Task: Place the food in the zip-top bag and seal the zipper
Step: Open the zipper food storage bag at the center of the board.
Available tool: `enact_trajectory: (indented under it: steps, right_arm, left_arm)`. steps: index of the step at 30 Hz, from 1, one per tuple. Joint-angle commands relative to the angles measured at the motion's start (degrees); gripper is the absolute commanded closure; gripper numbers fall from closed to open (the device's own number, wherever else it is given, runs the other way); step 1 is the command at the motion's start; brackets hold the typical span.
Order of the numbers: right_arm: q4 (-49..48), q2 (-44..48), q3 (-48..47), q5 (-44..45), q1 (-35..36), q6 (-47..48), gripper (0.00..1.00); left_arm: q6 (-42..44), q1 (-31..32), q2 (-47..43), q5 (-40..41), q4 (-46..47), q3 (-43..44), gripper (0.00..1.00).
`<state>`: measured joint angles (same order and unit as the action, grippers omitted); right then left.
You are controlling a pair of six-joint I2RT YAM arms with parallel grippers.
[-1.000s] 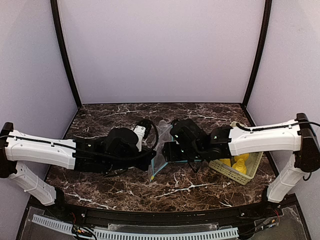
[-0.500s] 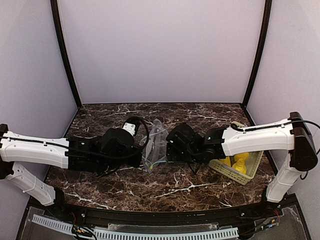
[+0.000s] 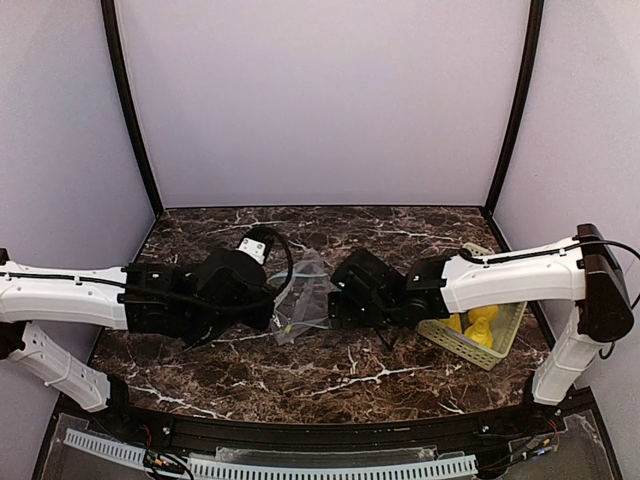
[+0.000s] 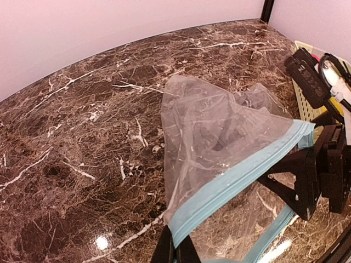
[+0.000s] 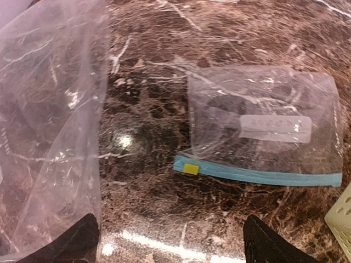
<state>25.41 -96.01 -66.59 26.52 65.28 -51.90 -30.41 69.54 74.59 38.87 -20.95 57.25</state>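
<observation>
Clear zip-top bag (image 4: 219, 126), blue zipper, crumpled, corner pinched in left pincer (image 4: 175, 249); yellow food (image 3: 480, 325) to the right of right pincer (image 5: 173, 238), well apart.

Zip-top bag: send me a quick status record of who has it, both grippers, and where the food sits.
bag: clear, blue zipper strip, held up by one edge
left gripper: shut on the bag's zipper strip
right gripper: open, holding nothing
second bag: flat on the table, yellow slider at one end
yellow food: in the basket
food in held bag: none visible
</observation>
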Motion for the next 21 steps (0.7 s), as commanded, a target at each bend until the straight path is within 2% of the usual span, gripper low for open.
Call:
enact_trajectory:
  steps: [1,6,10,18,21]
  right_arm:
    - [-9.69,1.89,-1.66,-11.5,0.4,13.14,0.1]
    - [-22.02,7.45,2.0,-23.84,0.88,18.32,0.05]
    - [-26.96,12.96,6.13,-26.31,0.93,18.62,0.03]
    - [-27.54,21.44,10.56,-30.57,0.95,20.15,0.01]
    - [-25.03,25.12,12.02,-27.93,0.94,20.16,0.01]
  left_arm:
    - [6.03,-0.34,1.99,-6.71,-1.32,4.63,0.99]
    - [8.34,-3.74,5.75,-12.66,-6.79,9.83,0.99]
    - [9.73,-7.1,5.34,-17.06,-7.75,9.37,0.99]
    - [13.35,-11.81,2.25,-17.46,-11.11,9.05,0.99]
    - [15.52,-13.1,0.72,-15.08,-14.71,10.98,0.99]
